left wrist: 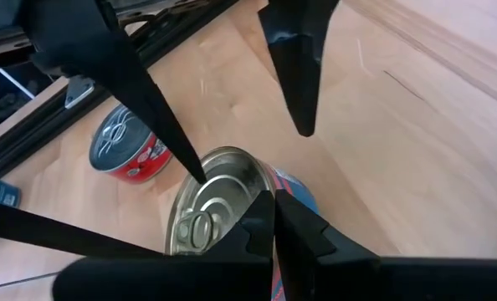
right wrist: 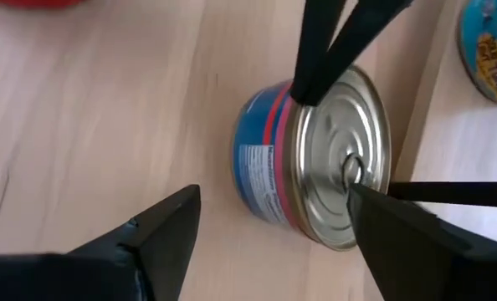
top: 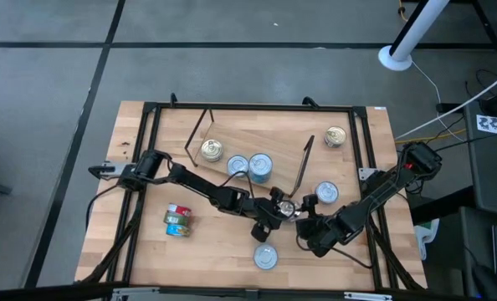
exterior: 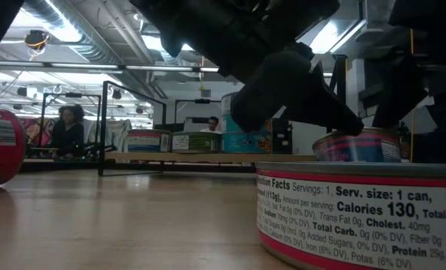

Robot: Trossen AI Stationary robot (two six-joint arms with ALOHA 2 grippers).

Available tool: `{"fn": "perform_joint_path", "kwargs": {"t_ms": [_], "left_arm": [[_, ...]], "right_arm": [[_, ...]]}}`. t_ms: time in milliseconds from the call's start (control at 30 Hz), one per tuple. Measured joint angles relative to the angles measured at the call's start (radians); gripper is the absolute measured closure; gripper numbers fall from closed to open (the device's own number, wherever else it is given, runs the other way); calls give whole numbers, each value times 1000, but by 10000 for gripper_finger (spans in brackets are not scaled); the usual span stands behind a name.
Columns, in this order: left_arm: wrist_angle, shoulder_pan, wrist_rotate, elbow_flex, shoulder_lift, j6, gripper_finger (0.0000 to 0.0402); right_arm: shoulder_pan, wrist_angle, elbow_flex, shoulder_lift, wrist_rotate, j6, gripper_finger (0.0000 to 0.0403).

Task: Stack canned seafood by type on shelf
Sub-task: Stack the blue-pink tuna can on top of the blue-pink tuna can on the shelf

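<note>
Nearest you, a silver-lidded tin (top: pixel 266 257) sits alone at the near edge of the tabletop (top: pixel 223 247). Just beyond it, your two pincers meet over a blue-and-red tin (right wrist: pixel 311 167) at mid-table. The left pincer (top: pixel 284 209) has its fingers pressed together, tips touching that tin's lid. The right pincer (right wrist: pixel 274 230) stands wide apart, straddling the tin without gripping it. Farther back, three tins (top: pixel 237 160) rest on the shelf (top: pixel 257 138).
</note>
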Motion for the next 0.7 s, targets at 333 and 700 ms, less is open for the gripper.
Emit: {"fn": "perform_joint_path", "kwargs": {"t_ms": [333, 700], "left_arm": [[0, 10, 0, 0, -2, -2, 401], [1, 21, 4, 1, -2, -30, 401]], "right_arm": [[7, 13, 0, 0, 32, 36, 104], [123, 29, 0, 0, 198, 84, 104]]}}
